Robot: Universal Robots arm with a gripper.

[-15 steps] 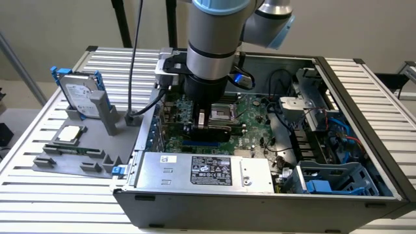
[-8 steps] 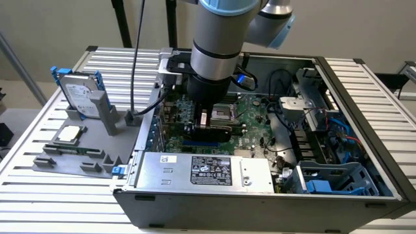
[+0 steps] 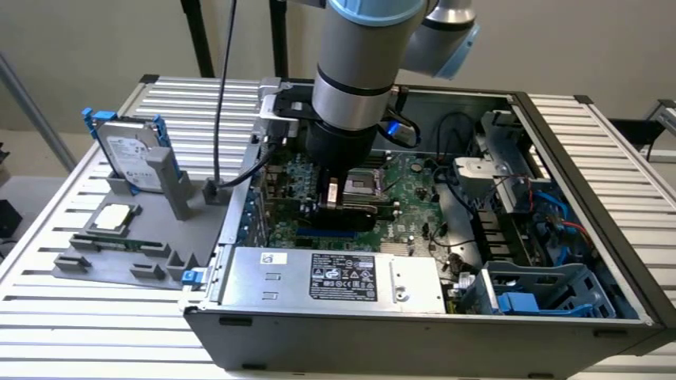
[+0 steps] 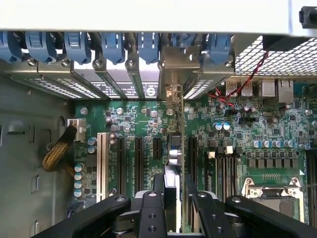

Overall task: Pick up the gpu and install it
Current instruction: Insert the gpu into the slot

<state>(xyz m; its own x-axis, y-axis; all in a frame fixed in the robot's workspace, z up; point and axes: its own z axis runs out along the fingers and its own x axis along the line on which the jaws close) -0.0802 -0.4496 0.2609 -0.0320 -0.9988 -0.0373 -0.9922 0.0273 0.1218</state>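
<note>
My gripper is down inside the open computer case, over the green motherboard. It is shut on the gpu, a dark card that hangs just below the fingers. In the wrist view the gpu shows edge-on between my two black fingers, so the gripper clamps its near end. The card's silver bracket reaches the row of rear slot covers. The card stands over the expansion slots of the motherboard; I cannot tell whether it sits in a slot.
A grey fixture on the exterior view's left holds a hard drive in a blue carrier, a processor chip and a memory stick. The power supply lies along the case front. Cables and a drive cage crowd the right.
</note>
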